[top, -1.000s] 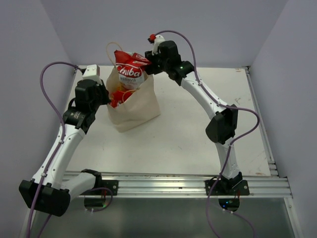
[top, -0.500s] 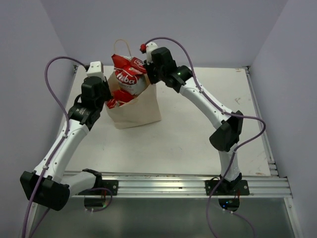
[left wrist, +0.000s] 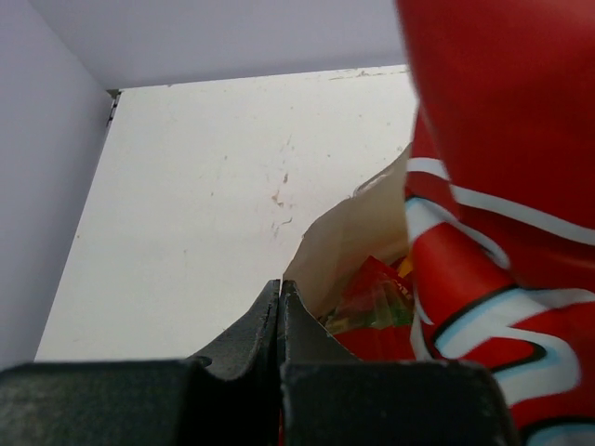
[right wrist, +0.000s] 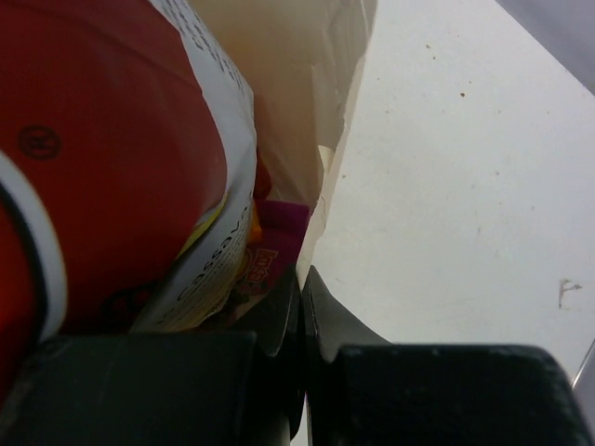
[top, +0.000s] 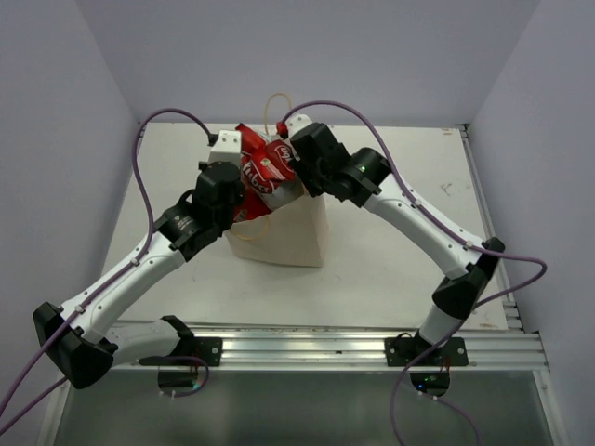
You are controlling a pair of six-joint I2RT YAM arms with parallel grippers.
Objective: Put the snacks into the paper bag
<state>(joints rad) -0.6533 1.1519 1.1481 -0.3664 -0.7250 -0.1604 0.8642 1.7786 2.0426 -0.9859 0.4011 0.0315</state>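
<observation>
paper bag [top: 290, 240] nearer, both arms [top: 139, 267] arched inward

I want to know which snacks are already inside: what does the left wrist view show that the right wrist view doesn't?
Only left wrist: a small red foil packet inside the tan kraft paper bag. Only right wrist: a purple foil packet inside. Both: the large red-and-white foil chip bag standing in the bag, and shut fingers pinching the bag's rim.
</observation>
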